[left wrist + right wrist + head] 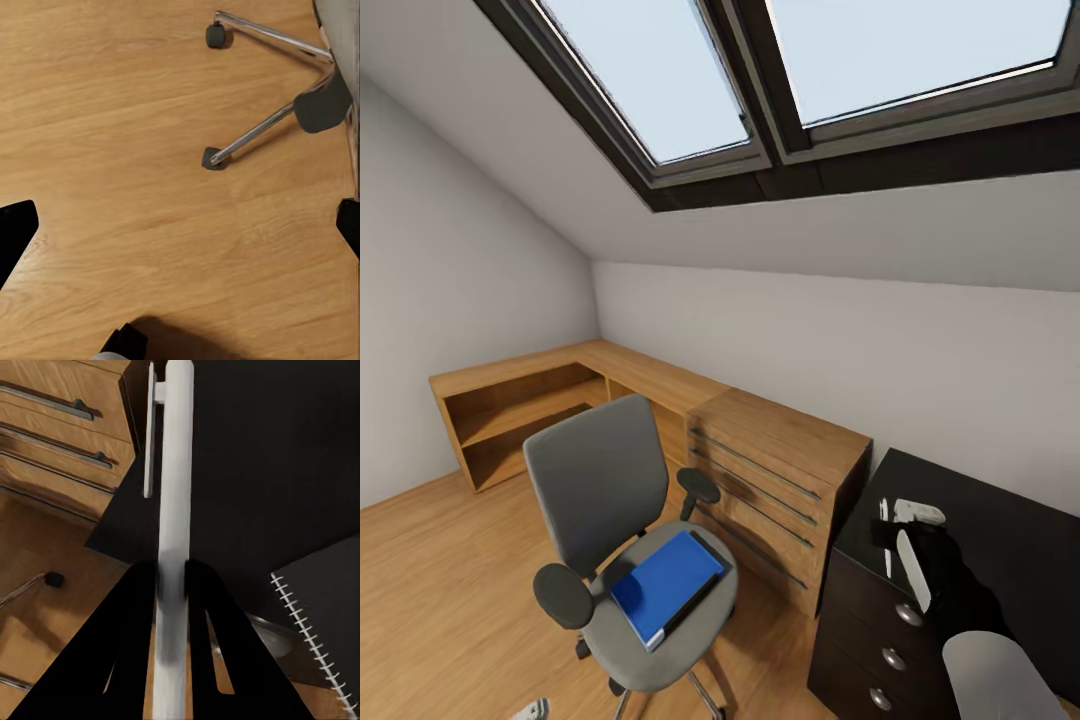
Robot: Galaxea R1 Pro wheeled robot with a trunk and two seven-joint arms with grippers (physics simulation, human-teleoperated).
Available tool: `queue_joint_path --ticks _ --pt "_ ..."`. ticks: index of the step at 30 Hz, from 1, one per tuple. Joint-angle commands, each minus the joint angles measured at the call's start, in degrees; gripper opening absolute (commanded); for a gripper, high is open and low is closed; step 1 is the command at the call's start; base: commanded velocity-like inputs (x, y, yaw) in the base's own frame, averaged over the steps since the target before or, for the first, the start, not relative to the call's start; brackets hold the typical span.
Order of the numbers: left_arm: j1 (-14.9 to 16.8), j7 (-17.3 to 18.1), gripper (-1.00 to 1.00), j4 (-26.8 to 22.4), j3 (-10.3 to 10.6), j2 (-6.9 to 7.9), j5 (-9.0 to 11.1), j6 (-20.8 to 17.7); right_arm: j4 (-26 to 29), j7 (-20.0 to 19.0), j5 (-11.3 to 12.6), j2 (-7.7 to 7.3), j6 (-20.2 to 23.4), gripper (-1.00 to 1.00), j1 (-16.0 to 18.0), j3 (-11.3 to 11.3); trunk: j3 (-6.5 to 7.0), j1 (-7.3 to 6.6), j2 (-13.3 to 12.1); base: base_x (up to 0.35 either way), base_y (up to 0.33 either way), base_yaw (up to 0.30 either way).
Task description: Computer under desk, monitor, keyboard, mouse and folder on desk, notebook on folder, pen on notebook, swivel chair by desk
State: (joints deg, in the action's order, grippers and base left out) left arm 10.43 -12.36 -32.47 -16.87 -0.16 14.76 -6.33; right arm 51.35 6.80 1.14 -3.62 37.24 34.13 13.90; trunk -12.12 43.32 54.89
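Pen [174,472], white and slim with a clip near its far end, is clamped between the jaws of the right gripper [172,577] and is held above the glossy black worktop of the desk [255,457]. In the head view the same pen [884,510] is seen at the near corner of the desk [1010,540], beside the dark right gripper [905,535], over the dark drawer unit [880,640] with its round knobs. A grey spiral-bound notebook [330,607] is seen lying on the worktop near the gripped pen.

The blue folder [665,585] lies flat on the seat of the grey swivel chair [600,480], which stands on the wooden floor [440,580] well apart from the desk, in front of a light-wood cabinet [775,480] with long bar handles. Low wooden shelving [520,410] runs along the walls behind the chair, and skylights [660,80] are set in the sloped ceiling.

The left gripper [180,225] is pointed down at the floor [112,150], its jaws set wide apart with nothing between them; the chair's chrome legs and casters [255,131] are seen beyond it.
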Motion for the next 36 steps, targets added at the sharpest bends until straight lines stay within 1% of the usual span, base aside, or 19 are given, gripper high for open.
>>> queue_joint_path --ticks 1,8,21,23,25,26,27,31,36 --pt "0.0 -0.2 1.0 -0.8 0.0 -0.02 0.6 -0.1 -0.4 0.0 0.0 0.01 -0.4 -1.0 0.0 0.0 -0.27 0.23 0.5 0.0 0.0 -0.002" --pt "0.0 -0.1 1.0 -1.9 0.0 -0.02 0.6 0.3 -1.1 -0.1 -0.5 0.01 -1.9 -1.0 0.1 0.0 -1.52 1.77 3.3 0.0 0.0 0.0" --pt "0.0 0.0 1.0 -2.0 0.0 -0.02 0.5 0.4 -1.2 -0.4 -0.4 0.1 -2.1 -1.0 0.1 0.0 -3.86 4.63 8.5 0.0 0.0 0.0" --pt "0.0 0.1 1.0 -2.1 0.0 0.0 0.5 0.4 -1.2 -0.4 -0.4 0.1 -2.1 -1.0 0.1 -0.7 -4.22 5.07 9.3 0.0 0.0 0.0" --pt "0.0 0.2 1.0 -2.3 0.0 0.04 0.6 0.5 -1.2 -0.5 -0.4 0.1 -2.2 -1.0 0.1 -2.1 -4.58 5.51 10.1 0.0 0.0 0.0" --pt "0.0 0.2 1.0 -2.4 0.0 0.05 0.6 0.5 -1.2 -0.5 -0.4 0.1 -2.3 -1.0 0.1 -2.4 -4.76 5.73 10.5 0.0 0.0 0.0" --pt "0.0 0.5 1.0 -3.1 0.0 0.06 0.6 0.4 -1.3 -0.4 -0.4 0.1 -3.2 -1.0 0.1 -3.2 -4.94 5.94 10.9 0.0 0.0 0.0" --pt "-0.1 2.5 1.0 -3.9 0.0 0.07 0.6 0.4 -2.0 -0.4 -0.4 0.1 -4.5 -1.0 0.1 -3.7 -5.65 6.82 12.5 0.0 0.0 0.0" --pt "-0.1 3.2 1.0 -4.1 -0.1 0.07 0.5 0.4 -2.4 -0.3 -0.5 0.08 -4.7 -1.0 0.1 -3.8 -6.55 7.92 14.5 0.0 0.0 0.0"
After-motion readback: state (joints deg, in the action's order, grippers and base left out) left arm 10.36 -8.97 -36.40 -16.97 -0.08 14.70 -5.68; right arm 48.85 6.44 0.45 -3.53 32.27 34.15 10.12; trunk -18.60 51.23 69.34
